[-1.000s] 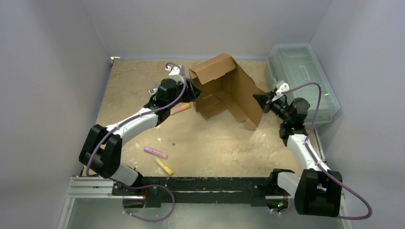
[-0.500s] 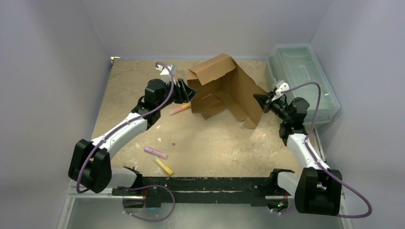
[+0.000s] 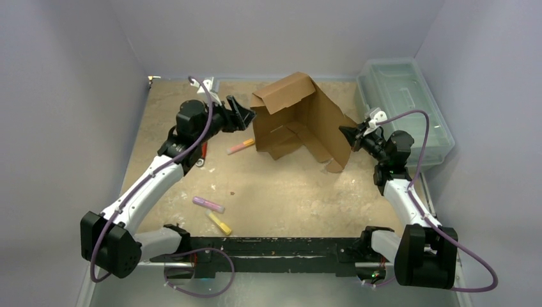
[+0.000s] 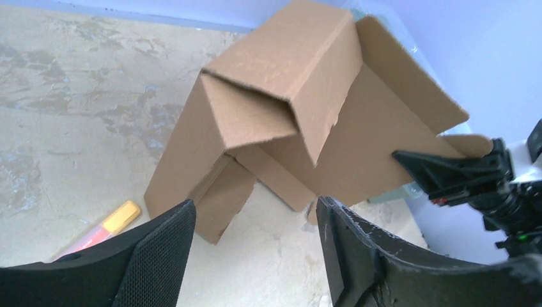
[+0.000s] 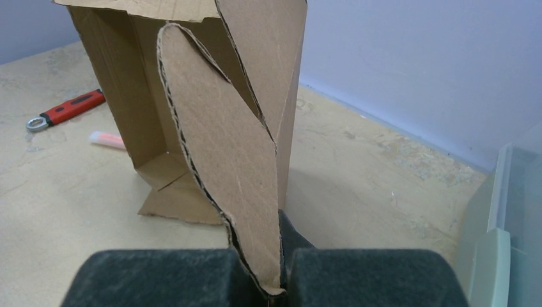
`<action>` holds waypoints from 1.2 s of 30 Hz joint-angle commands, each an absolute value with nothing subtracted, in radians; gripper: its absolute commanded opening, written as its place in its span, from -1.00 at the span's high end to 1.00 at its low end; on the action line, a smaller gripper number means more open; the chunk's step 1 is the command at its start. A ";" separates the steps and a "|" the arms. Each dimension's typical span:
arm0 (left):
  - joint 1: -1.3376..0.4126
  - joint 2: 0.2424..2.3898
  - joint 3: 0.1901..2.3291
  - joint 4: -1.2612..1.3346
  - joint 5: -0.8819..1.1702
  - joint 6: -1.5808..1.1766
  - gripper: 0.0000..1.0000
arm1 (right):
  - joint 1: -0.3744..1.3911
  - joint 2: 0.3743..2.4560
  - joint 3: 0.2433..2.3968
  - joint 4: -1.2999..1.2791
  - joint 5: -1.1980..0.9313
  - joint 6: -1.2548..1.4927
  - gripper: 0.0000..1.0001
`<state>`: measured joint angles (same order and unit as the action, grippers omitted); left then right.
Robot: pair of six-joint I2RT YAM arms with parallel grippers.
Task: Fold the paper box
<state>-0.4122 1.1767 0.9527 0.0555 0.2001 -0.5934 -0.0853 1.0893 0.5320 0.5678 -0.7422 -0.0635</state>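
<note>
The paper box (image 3: 300, 118) is brown cardboard, half folded and standing on edge in the middle back of the table. It also shows in the left wrist view (image 4: 300, 109) and the right wrist view (image 5: 224, 128). My right gripper (image 3: 348, 135) is shut on a rounded flap at the box's right side, which its pads (image 5: 358, 278) pinch. My left gripper (image 3: 241, 114) is open and empty, a little left of the box and apart from it; in its view its fingers (image 4: 160, 256) frame the box's lower flaps and bare table.
A translucent pale-green bin (image 3: 402, 105) stands at the back right. A pink-and-yellow marker (image 3: 241, 146) lies left of the box; a purple marker (image 3: 208, 204) and a yellow one (image 3: 219, 223) lie nearer the front. A red-handled wrench (image 5: 64, 109) lies at the left.
My left gripper has let go of the box's left side, opened and drawn back to the left. The box and the right gripper have stayed put.
</note>
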 commanded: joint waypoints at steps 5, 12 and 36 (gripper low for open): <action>-0.404 1.282 1.124 0.047 0.240 -0.718 -0.47 | -0.087 1.095 0.541 0.561 -0.726 -0.071 1.00; -0.406 1.374 1.198 -0.037 0.231 -0.706 -0.55 | -0.086 1.098 0.541 0.564 -0.728 -0.066 1.00; -0.535 1.525 1.314 -0.059 0.034 -0.776 -0.31 | -0.087 1.103 0.544 0.566 -0.751 -0.050 1.00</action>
